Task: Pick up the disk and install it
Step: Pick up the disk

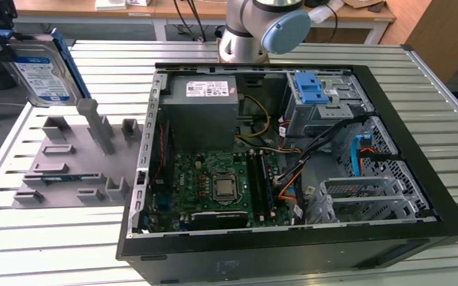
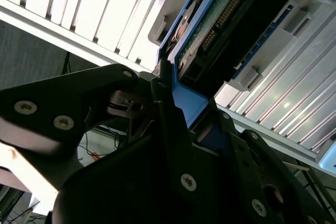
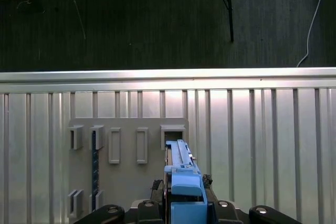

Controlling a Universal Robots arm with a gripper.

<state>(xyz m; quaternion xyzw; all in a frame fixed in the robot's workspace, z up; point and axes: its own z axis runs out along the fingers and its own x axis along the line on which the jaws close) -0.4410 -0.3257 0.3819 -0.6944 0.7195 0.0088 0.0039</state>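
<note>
Two fingers (image 2: 165, 109) clamp the disk (image 1: 45, 74) between them — upright, blue rail outward.

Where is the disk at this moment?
In the exterior view the disk is at the far left, held up by the gripper above the grey holder, with the open computer case to its right.

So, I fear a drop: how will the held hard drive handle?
Metal-bodied, the hard drive is likely rigid and heavy for its size. The pincer grips its blue plastic rail, which could flex or slip.
</note>
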